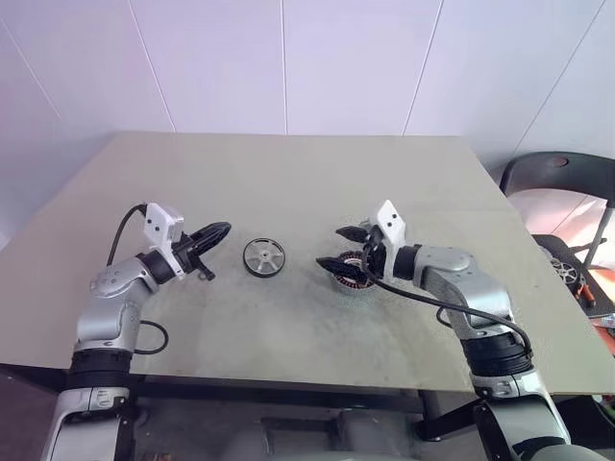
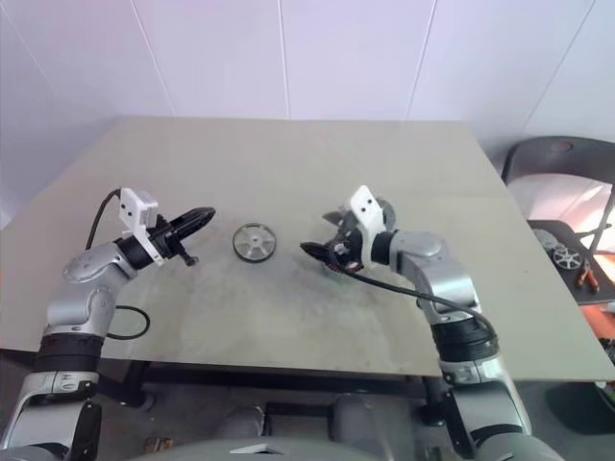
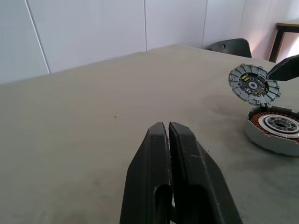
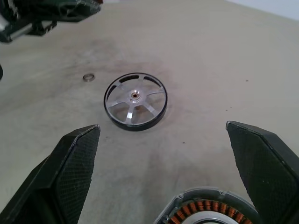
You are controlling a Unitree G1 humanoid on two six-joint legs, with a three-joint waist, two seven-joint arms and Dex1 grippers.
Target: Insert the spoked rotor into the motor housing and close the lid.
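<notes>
Rotor (image 4: 135,101) (no readable markings)

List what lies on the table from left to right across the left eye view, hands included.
left hand → spoked rotor → right hand → motor housing, which sits just below and behind the right hand's open fingers.
</notes>
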